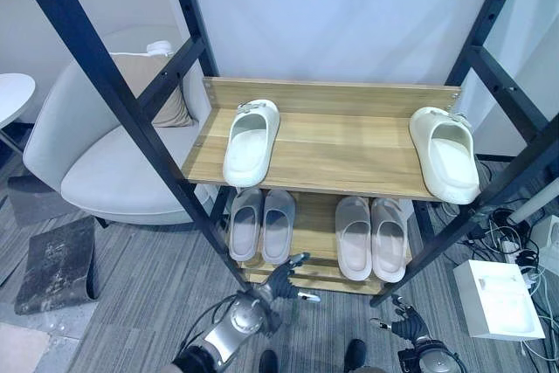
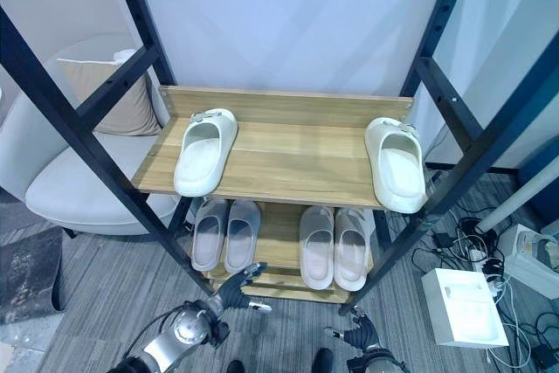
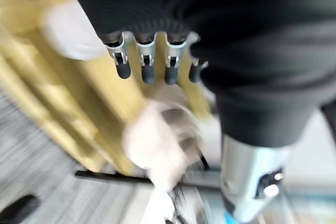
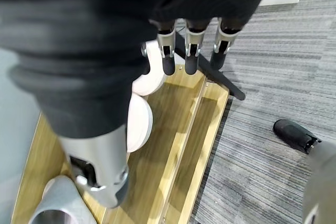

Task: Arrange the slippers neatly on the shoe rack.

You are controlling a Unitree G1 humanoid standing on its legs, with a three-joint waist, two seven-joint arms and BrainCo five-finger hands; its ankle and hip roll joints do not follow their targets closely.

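- Two cream slippers, left one [image 1: 251, 141] and right one [image 1: 446, 153], lie well apart on the shoe rack's [image 1: 332, 98] top shelf, above and beyond both hands
- Left hand [image 1: 284, 279] hangs low, fingers relaxed, holding nothing
- Right hand [image 1: 407, 321] likewise loose and empty, near the bottom shelf's pairs

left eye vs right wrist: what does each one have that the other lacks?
Left eye view, not right wrist: the top shelf with one cream slipper at its left end and another at its right, far apart; the armchair; the left hand, low and holding nothing.

Right wrist view, not left eye: a close look at the right hand, fingers straight and holding nothing.

Both: the lower shelf, pale slippers on it, grey carpet.
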